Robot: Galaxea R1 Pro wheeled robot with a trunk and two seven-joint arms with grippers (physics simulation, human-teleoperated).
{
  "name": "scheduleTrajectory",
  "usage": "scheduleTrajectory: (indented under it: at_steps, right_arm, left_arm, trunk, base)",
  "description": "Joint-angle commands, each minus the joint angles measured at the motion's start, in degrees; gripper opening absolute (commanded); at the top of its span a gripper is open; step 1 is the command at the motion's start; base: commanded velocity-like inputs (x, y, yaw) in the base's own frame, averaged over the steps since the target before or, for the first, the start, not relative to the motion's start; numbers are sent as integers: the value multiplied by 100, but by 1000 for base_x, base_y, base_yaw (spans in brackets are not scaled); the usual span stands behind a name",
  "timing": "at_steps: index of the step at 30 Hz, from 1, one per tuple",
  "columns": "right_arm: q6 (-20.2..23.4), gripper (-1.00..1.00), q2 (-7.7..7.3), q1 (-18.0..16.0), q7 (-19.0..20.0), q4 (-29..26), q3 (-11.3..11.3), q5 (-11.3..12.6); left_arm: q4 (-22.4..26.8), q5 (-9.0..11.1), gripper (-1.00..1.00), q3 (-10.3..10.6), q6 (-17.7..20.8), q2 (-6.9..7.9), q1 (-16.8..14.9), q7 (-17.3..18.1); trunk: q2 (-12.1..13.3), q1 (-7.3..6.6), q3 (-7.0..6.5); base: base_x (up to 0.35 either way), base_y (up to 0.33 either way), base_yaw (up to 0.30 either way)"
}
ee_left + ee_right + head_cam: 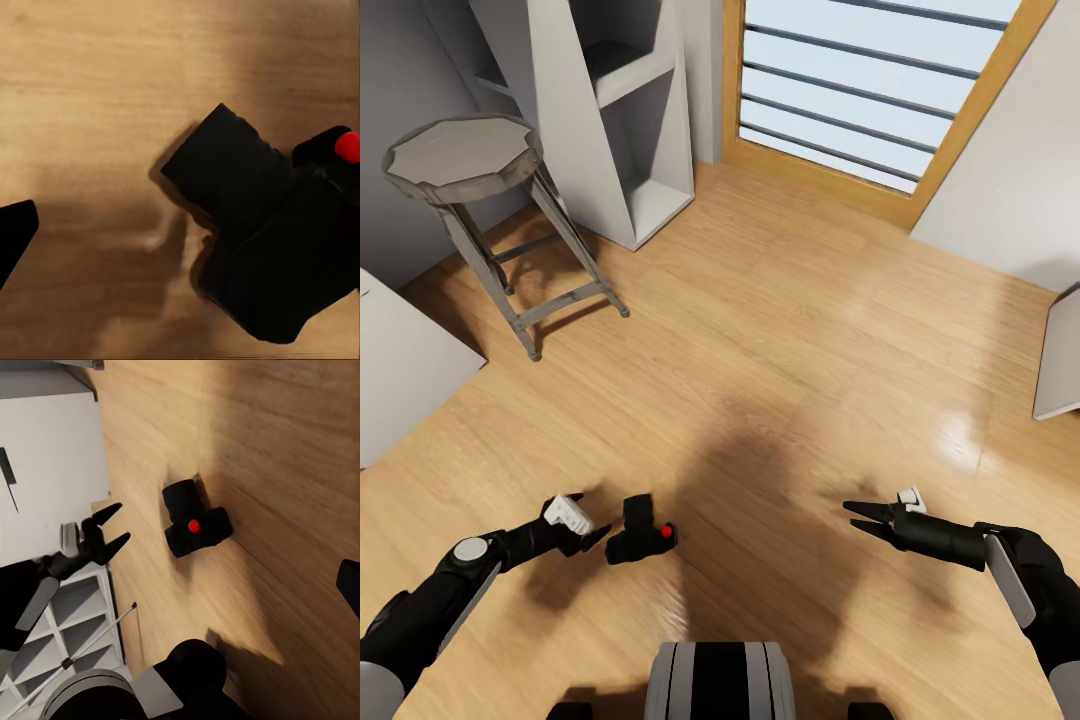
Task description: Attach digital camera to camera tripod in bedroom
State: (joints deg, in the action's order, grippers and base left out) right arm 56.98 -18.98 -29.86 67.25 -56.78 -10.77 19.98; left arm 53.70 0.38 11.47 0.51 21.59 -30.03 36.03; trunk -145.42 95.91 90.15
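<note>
The digital camera (641, 535) lies on the light wood plank floor (780, 330) of the bedroom, just ahead of the robot's base (720, 680) and a little toward its left arm's side. Its lens barrel points away from the base, and the red dot (666, 531) sits on the side facing the right arm. In the left wrist view the digital camera (262, 240) looms close, resting flat on the planks with its red dot (347, 146) at one edge.

The left gripper (596, 537) hangs just beside the camera, on the side away from the red dot; its fingers are spread and hold nothing, and they stand apart from the camera body. The right wrist view shows the same left gripper (112, 529) parted and empty near the camera (196, 519).

The right gripper (857, 517) is well apart from the camera, across the base's front, its two pointed fingers splayed and empty.

Beyond the camera, a grey stool (485, 200) stands beside white cubby shelves (610, 110), and a wood-framed door (880, 90) lies farther on.
</note>
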Motion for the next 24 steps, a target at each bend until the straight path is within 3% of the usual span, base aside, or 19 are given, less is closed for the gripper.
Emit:
scheduleTrajectory:
  at_steps: [1,4,5,14,18,24]
  right_arm:
    - [23,100,0,-2,17,0,-4,-3]
    - [23,100,0,-2,17,0,-4,-3]
    - [23,100,0,-2,17,0,-4,-3]
    - [23,100,5,-2,9,0,-4,-8]
    - [23,100,7,-2,8,0,-4,-10]
    - [23,100,3,-2,8,0,-4,-12]
  left_arm:
    - [-23,-112,100,14,-104,17,-2,18]
    - [-67,-515,100,22,-336,40,-2,68]
    - [-82,-813,100,25,-432,49,-2,114]
    - [-149,-2199,100,20,-601,52,-2,487]
    - [-164,-2387,100,17,-619,51,-2,651]
    - [-173,-2479,100,11,-632,53,-2,965]
  trunk:
    - [-1,-1,3]
    - [-1,-1,3]
    - [-1,-1,3]
    - [-1,-1,3]
    - [-1,-1,3]
    - [-1,-1,3]
  base:
    - [0,0,0]
    - [0,0,0]
    - [0,0,0]
    - [0,0,0]
    - [0,0,0]
    - [0,0,0]
